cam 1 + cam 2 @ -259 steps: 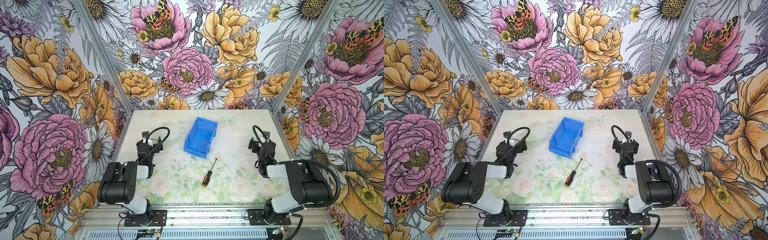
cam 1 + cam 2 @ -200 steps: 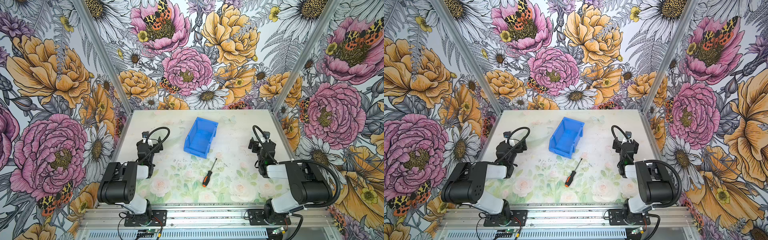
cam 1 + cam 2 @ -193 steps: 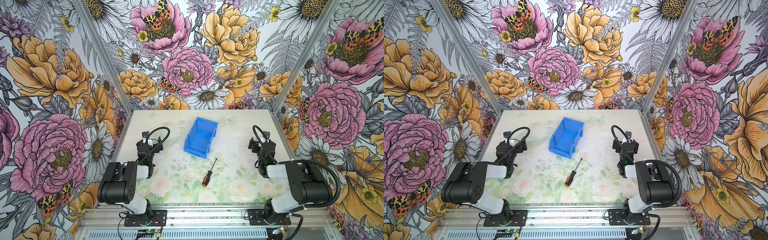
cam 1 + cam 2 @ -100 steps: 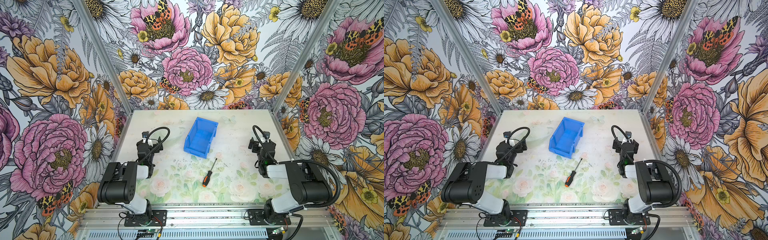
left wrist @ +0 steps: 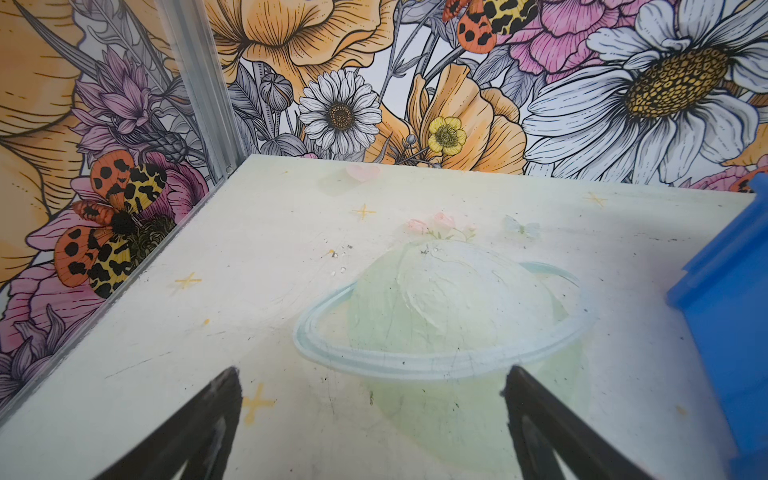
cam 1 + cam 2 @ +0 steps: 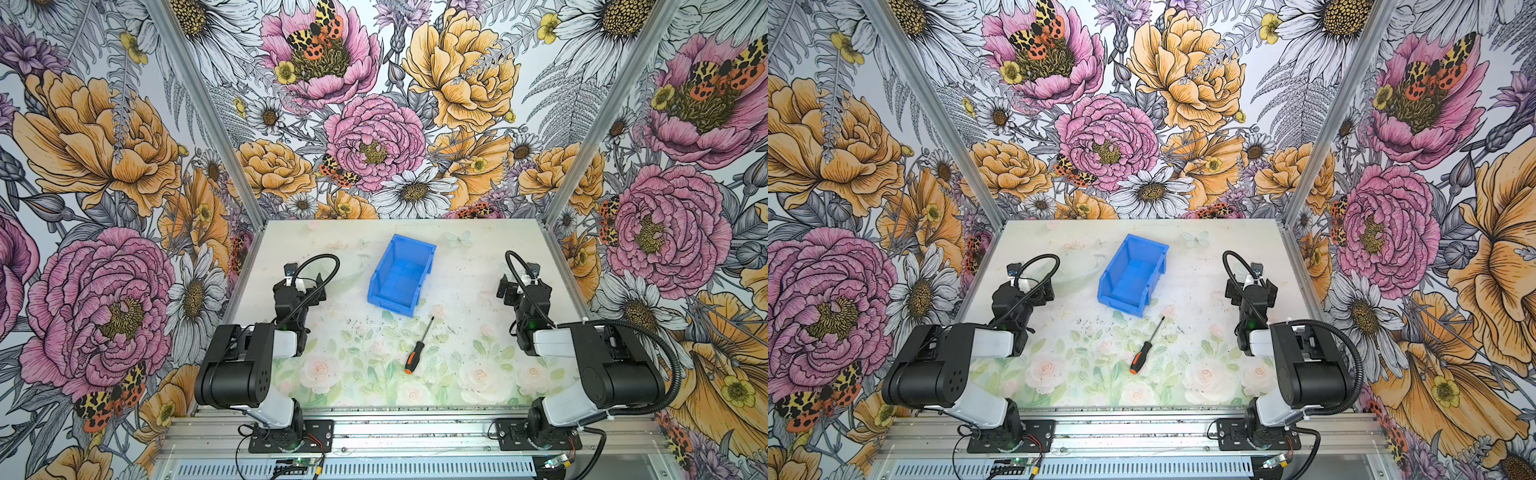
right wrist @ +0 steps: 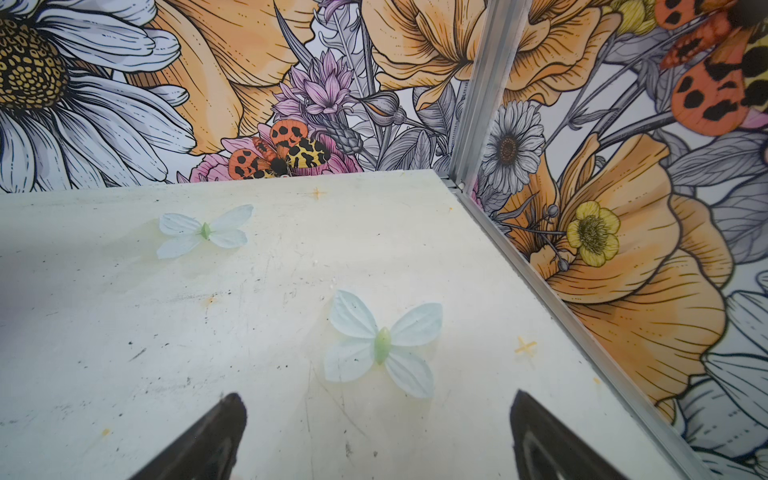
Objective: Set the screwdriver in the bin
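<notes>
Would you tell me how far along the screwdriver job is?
Done: nothing yet; the bin is empty. In hand: nothing; the left gripper and right gripper are open, away from the screwdriver, which lies on the table near the bin's low front. Remaining: grasp it, carry it, drop it in.

Pale floral table (image 6: 478,257) — blue bin (image 6: 401,274) standing, screwdriver (image 6: 419,345) lying near its low front.
</notes>
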`<action>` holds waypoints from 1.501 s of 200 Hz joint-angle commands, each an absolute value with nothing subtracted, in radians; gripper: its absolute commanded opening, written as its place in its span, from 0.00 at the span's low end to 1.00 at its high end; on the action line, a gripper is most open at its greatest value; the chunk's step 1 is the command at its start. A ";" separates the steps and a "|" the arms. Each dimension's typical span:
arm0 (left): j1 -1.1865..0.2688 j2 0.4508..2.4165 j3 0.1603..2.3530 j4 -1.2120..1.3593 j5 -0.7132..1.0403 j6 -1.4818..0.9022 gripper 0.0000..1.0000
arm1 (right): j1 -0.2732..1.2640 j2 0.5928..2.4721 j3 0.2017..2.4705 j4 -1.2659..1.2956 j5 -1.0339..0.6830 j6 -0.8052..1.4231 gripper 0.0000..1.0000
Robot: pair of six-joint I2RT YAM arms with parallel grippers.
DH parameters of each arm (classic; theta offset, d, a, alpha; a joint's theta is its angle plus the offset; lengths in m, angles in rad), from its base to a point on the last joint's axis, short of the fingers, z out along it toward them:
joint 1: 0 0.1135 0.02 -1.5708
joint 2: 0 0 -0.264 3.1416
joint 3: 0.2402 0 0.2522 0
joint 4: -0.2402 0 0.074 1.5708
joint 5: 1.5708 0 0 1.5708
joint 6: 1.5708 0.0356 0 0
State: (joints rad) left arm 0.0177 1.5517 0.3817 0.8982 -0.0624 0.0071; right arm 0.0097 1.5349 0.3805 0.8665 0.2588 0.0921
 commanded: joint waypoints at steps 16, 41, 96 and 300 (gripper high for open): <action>0.029 1.535 0.380 0.918 -0.051 -0.005 0.99 | 0.014 1.534 0.371 0.907 0.274 0.104 1.00; 0.030 1.475 0.383 0.862 -0.082 -0.019 0.99 | 0.015 1.451 0.388 0.805 0.270 0.099 1.00; 0.048 1.305 0.435 0.528 -0.069 -0.036 0.99 | 0.020 1.203 0.454 0.380 0.234 0.096 0.99; -0.155 0.986 0.671 -0.349 -0.085 -0.279 0.99 | 0.166 0.857 0.802 -0.755 0.110 0.708 1.00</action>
State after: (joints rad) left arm -0.1326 0.9947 0.5938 -0.1535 -0.1429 -0.1745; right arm 0.1505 0.8471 0.8238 -0.6987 0.1894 0.6167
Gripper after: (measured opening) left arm 0.986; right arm 0.995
